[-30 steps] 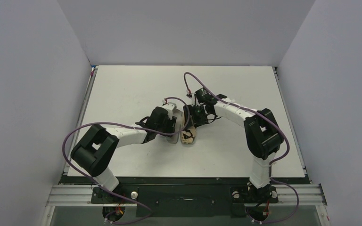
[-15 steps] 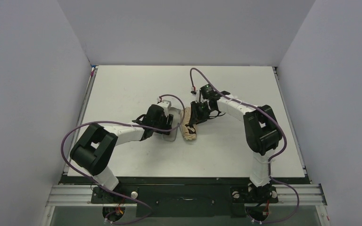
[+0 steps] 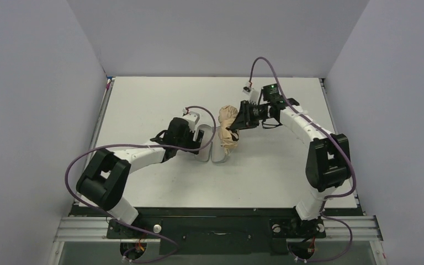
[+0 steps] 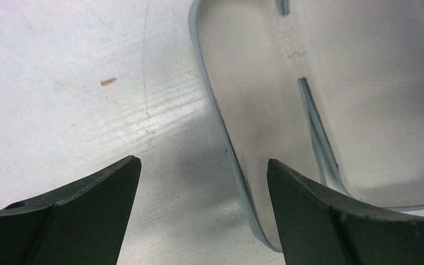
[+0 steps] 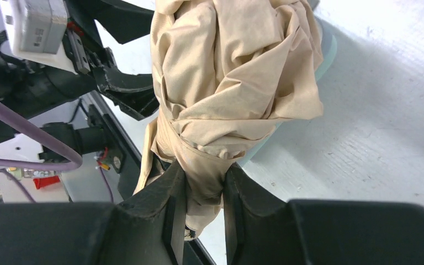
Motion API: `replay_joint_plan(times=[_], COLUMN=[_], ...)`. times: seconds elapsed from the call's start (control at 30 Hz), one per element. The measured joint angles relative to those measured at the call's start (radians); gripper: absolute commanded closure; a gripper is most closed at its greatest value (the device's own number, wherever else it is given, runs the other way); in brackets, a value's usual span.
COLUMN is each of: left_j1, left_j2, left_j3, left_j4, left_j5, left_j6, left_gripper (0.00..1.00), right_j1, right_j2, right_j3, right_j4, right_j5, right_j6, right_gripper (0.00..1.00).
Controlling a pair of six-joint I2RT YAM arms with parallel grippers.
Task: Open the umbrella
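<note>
Umbrella (image 3: pixel 227 127) and case have just parted: a second ago the tan bundle lay low on the table (image 4: pixel 61 55) inside its pale grey-green case (image 4: pixel 364 110), pinned between both arms; now it hangs clear of it. On the left, the left gripper (image 4: pixel 202 163) has let go, its jaws spread wide and empty just above the tabletop, the case's rounded edge lying flat between and beyond them. The stiff case rests open at mid-table, nothing in it. To its right and farther back, the umbrella is lifted off the surface, its canopy bunched and folded, no ribs spread. The right gripper (image 5: pixel 205 168) is clenched on the narrow gathered middle of the fabric; whether the shaft lies inside that pinch is hidden. In my judgement the unpacking is done, and the opening itself has not begun: the free left gripper is needed on the handle or canopy next
</note>
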Motion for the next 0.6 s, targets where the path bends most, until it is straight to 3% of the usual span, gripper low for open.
replay_joint_plan(times=[0.17,0.33,0.6], left_j1=[0.004,-0.046,-0.269], left_j2=[-0.090,-0.087,0.185], left_j3=[0.044,0.178,0.486], left_j4=[0.003,0.001,-0.129], left_j5=[0.043,0.138,0.283], left_j6=[0.112,0.197,0.360], left_gripper=[0.16,0.20,0.19], right_j1=[-0.082,-0.157,-0.263], right_j2=[-0.090,-0.097,-0.105], right_j3=[-0.009,-0.033,-0.072], right_j4=[0.016,-0.011,-0.097], right_j5=[-0.034,0.042,0.154], right_j6=[0.002,-0.039,-0.144], right_gripper=[1.00,1.00,1.00])
